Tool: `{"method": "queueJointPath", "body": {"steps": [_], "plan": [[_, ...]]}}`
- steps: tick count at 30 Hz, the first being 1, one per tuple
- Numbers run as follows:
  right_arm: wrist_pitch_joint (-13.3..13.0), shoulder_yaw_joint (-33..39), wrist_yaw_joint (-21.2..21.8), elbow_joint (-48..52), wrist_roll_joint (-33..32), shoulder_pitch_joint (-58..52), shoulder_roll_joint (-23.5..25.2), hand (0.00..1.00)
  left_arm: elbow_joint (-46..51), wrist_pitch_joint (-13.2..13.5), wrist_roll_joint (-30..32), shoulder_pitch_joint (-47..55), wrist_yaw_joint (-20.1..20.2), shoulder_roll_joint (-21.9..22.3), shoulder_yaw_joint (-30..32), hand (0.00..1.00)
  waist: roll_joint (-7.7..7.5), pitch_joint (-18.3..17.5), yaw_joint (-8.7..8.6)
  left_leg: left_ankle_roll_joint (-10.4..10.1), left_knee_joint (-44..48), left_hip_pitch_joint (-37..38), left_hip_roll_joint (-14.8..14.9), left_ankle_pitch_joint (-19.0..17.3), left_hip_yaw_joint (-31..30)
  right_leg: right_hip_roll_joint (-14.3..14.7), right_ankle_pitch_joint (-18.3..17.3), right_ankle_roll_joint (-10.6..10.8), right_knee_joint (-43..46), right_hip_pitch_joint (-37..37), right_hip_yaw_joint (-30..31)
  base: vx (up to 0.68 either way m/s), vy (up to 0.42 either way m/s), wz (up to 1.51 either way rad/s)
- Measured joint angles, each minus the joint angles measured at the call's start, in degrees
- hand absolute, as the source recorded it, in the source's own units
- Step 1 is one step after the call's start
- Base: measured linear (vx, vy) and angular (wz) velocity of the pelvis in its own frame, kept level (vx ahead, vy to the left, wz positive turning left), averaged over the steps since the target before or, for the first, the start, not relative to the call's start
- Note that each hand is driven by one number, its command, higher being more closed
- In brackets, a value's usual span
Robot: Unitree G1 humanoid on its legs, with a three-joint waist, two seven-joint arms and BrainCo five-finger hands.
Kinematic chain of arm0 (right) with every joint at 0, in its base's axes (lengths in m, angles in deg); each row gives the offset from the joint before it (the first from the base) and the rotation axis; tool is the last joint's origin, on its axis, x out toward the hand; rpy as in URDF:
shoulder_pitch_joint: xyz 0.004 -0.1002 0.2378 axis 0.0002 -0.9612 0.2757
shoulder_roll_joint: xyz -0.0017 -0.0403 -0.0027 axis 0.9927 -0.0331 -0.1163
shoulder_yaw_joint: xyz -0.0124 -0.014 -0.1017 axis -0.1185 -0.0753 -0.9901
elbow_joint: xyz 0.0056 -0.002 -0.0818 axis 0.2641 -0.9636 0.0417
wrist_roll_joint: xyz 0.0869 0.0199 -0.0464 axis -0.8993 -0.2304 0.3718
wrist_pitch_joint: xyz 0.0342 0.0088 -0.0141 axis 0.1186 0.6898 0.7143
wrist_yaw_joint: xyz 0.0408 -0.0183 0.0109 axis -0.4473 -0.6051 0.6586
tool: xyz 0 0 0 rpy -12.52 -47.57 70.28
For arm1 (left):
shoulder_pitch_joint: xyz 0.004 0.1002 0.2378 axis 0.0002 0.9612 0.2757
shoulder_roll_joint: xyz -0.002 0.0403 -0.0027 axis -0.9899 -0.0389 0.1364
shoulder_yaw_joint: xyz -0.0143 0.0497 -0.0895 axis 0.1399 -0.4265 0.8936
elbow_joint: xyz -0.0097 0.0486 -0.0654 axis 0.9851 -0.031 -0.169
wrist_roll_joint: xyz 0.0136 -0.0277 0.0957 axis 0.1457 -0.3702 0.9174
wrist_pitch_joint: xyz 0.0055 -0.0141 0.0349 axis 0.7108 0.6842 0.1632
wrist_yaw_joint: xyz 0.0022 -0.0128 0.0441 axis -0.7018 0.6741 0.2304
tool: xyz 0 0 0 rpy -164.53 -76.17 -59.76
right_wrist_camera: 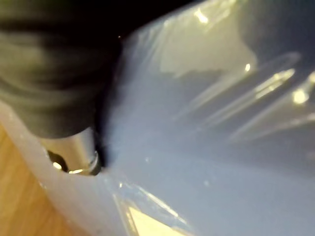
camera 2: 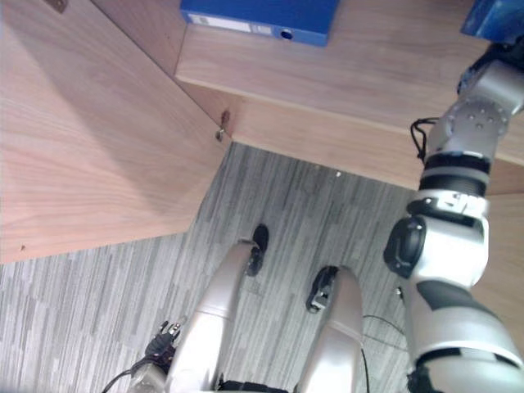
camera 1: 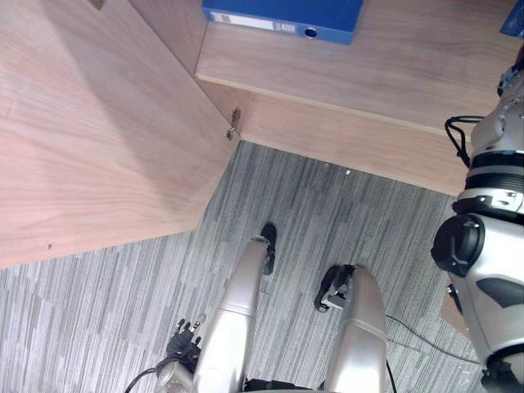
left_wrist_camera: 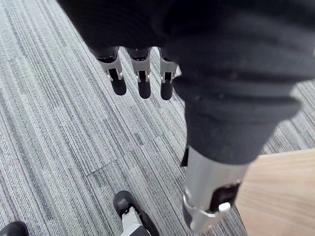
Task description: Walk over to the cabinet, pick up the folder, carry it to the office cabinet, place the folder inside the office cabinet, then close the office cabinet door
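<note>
A blue folder (camera 1: pixel 286 16) lies flat on the wooden cabinet shelf (camera 1: pixel 368 74) straight ahead. A second blue folder (camera 2: pixel 494 16) shows at the far right of the same shelf, where my right arm reaches up to it. In the right wrist view a glossy pale-blue folder face (right_wrist_camera: pixel 211 137) is very close, and the thumb of my right hand (right_wrist_camera: pixel 74 157) rests against it; its fingers are hidden. My left hand (left_wrist_camera: pixel 142 78) hangs by my side over the carpet, fingers straight and holding nothing.
The cabinet's wooden door (camera 1: pixel 98 123) stands swung open on my left, hinged at a metal fitting (camera 1: pixel 233 124). Grey striped carpet (camera 1: pixel 344 221) covers the floor in front of the cabinet. Another wooden panel (left_wrist_camera: pixel 280 196) shows low beside my right arm.
</note>
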Motion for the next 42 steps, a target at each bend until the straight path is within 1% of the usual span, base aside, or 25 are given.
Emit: {"method": "queueJointPath", "body": {"steps": [1,4,7,9,10,11,13,14,15,16,18,20,23,26,30,31,33,36,37,39,40,42], "plan": [[0.5,-1.2,-0.2,-0.3,0.0,0.2,-0.6,0.00,-0.2,0.0,-0.6,0.0,-0.3,0.1,0.1,0.00,0.07,0.0,0.29,-0.1,-0.2,0.0,-0.2,0.1,0.0,-0.2,-0.1,0.0,0.1,0.0,-0.1,-0.01,-0.006,0.13],[1.1,-4.2,-0.2,-0.3,0.0,1.8,-2.1,0.00,-0.8,0.2,-1.5,0.0,-1.0,0.5,0.9,0.00,0.11,0.0,0.30,-0.3,-1.1,0.0,-0.8,0.5,0.1,-1.1,-0.2,0.2,0.2,-0.3,-0.3,-0.01,-0.004,0.14],[1.3,-6.3,-0.2,-0.3,0.0,2.8,-6.1,0.00,-1.5,0.3,-2.0,0.1,-1.7,1.0,1.9,0.00,0.29,0.0,0.26,-0.2,-1.2,-0.7,-1.2,0.7,0.2,-1.7,-0.6,0.3,0.4,-0.8,-0.5,-0.01,-0.001,0.12],[1.5,-6.9,0.0,-0.3,0.0,3.4,-9.0,0.00,-1.9,0.3,-2.0,0.0,-1.7,1.2,1.9,0.00,0.86,0.3,0.06,-0.2,-1.0,-1.2,-1.3,0.7,0.2,-1.8,-0.6,0.4,0.4,-1.0,-0.7,0.00,0.009,0.06],[1.6,-7.3,0.1,-0.3,0.1,3.4,-9.7,0.00,-2.1,0.3,-2.0,0.0,-1.7,1.2,1.9,0.00,0.90,0.3,0.03,-0.2,-1.0,-1.2,-1.4,0.8,0.3,-1.9,-0.6,0.4,0.4,-1.1,-0.6,0.00,0.000,0.00],[1.9,-8.8,0.4,-0.7,0.2,3.4,-10.9,0.00,-2.4,0.3,-2.0,0.1,-1.7,1.2,1.9,0.00,0.90,0.3,-0.23,-0.1,-1.0,-1.3,-1.4,0.8,0.5,-1.9,-0.6,0.4,0.5,-1.4,-0.3,0.00,0.000,0.00],[3.5,-12.0,1.6,-1.8,0.5,3.7,-12.3,0.00,-2.5,0.3,-2.0,0.1,-1.7,1.0,1.9,0.00,0.90,0.3,-0.68,-0.1,-1.0,-1.7,-1.3,0.8,0.6,-1.9,-0.6,0.4,0.7,-1.9,-0.2,0.00,0.000,0.00],[4.7,-14.2,2.3,-2.8,1.6,3.8,-12.6,0.00,-2.6,0.3,-1.9,0.0,-1.7,0.9,1.9,0.00,0.90,0.3,-1.04,-0.1,-1.0,-1.9,-1.2,0.8,0.7,-1.9,-0.6,0.4,0.8,-2.2,-0.1,-0.02,-0.010,-0.05],[6.3,-17.0,3.2,-3.9,1.8,3.8,-13.0,0.00,-2.7,0.2,-1.9,0.0,-1.7,0.9,1.9,0.00,0.90,0.3,-1.21,-0.1,-1.0,-1.9,-1.1,0.8,0.9,-1.8,-0.6,0.4,0.9,-2.4,0.1,-0.02,-0.014,-0.06],[7.5,-18.2,3.6,-4.5,2.4,3.9,-13.2,0.00,-2.7,0.3,-1.9,0.0,-1.7,0.9,1.8,0.00,0.90,0.3,-1.25,-0.1,-1.0,-1.9,-1.0,0.8,1.0,-1.8,-0.6,0.4,1.0,-2.4,0.2,-0.01,-0.020,-0.06],[11.2,-21.5,4.6,-6.8,4.0,3.8,-13.6,0.00,-2.7,0.3,-1.9,0.0,-1.6,0.9,1.8,0.00,1.00,0.4,-1.33,-0.1,-1.0,-1.9,-0.9,0.8,1.1,-1.7,-0.6,0.4,1.2,-2.6,0.2,-0.01,-0.010,-0.02],[12.9,-23.8,5.7,-8.2,6.3,3.8,-13.7,0.00,-2.7,0.3,-1.9,0.0,-1.5,0.9,1.8,0.00,1.14,0.4,-1.45,-0.1,-1.0,-1.9,-0.9,0.8,1.1,-1.7,-0.6,0.4,1.2,-2.6,0.2,0.00,0.000,0.00],[16.6,-28.7,8.1,-10.0,10.5,3.8,-14.4,0.00,-2.6,0.3,-1.9,0.0,-1.3,0.8,1.7,0.00,1.34,0.5,-1.65,0.0,-0.9,-1.9,-0.8,0.8,1.2,-1.7,-0.6,0.4,1.1,-2.6,0.3,0.00,0.000,0.00],[19.0,-31.7,10.4,-11.2,12.6,3.8,-14.7,0.00,-2.4,0.2,-1.6,0.0,-0.9,0.8,1.7,0.00,1.35,0.5,-1.62,0.0,-0.7,-1.9,-0.5,0.8,1.4,-1.6,-0.6,0.4,1.1,-2.6,0.3,-0.01,-0.001,-0.03],[21.4,-36.4,13.0,-11.4,16.5,3.8,-14.8,0.00,-2.1,0.1,-0.9,0.0,-0.2,0.8,1.6,0.00,1.37,0.5,-1.38,0.0,-0.2,-1.7,0.4,0.8,2.2,-1.4,-0.6,0.4,1.2,-2.4,0.3,-0.02,-0.008,-0.05],[22.0,-38.2,13.7,-11.9,18.3,3.7,-14.7,0.00,-2.1,0.0,-0.7,0.0,0.0,0.8,1.6,0.00,1.38,0.5,-1.32,0.0,0.1,-1.7,1.0,0.8,2.8,-1.2,-0.6,0.4,1.3,-2.2,0.3,-0.02,-0.007,-0.04],[24.0,-40.4,14.8,-13.9,21.8,3.1,-14.6,0.00,-2.1,-0.3,-0.3,-0.2,0.3,0.8,1.6,0.00,1.39,0.5,-1.21,0.1,0.3,-1.1,1.3,0.8,3.0,-1.1,-0.6,0.4,1.3,-1.5,0.3,-0.03,-0.002,-0.04],[26.7,-42.3,16.6,-15.7,26.6,1.1,-13.6,0.00,-2.1,-0.6,0.9,-0.6,1.2,0.8,1.6,0.00,1.52,0.5,-0.85,0.9,0.9,0.6,2.4,0.1,3.6,-0.4,-0.6,0.4,1.1,0.3,0.2,-0.04,0.001,-0.13],[27.2,-42.4,17.0,-15.8,27.2,0.9,-13.3,0.00,-2.1,-0.7,0.9,-0.6,1.3,0.8,1.6,0.00,1.53,0.4,-0.87,0.9,1.0,0.9,2.6,0.0,3.7,-0.3,-0.6,0.4,1.1,0.6,0.3,-0.05,0.008,-0.18],[28.1,-42.8,18.3,-17.4,30.8,0.6,-12.2,0.00,-2.3,-0.8,1.7,-0.8,1.4,0.6,1.7,0.00,1.57,0.4,-0.76,1.0,1.2,1.9,3.3,-0.4,4.0,0.2,-0.5,0.4,0.7,1.5,0.4,-0.06,0.012,-0.17],[28.3,-42.8,18.6,-18.1,31.3,0.6,-11.9,0.00,-2.4,-0.9,1.9,-1.0,1.4,0.6,1.7,0.00,1.59,0.4,-0.73,1.0,1.1,2.2,3.4,-0.4,4.1,0.3,-0.4,0.3,0.6,1.8,0.4,-0.05,0.008,-0.13],[29.4,-42.8,19.4,-19.5,34.2,0.4,-11.2,0.00,-3.3,-1.1,2.8,-1.7,1.8,0.4,1.8,0.00,1.64,0.4,-0.67,1.1,1.1,3.2,3.7,-0.4,4.3,0.4,-0.3,0.2,0.4,2.7,0.4,-0.05,0.002,-0.08]]}}
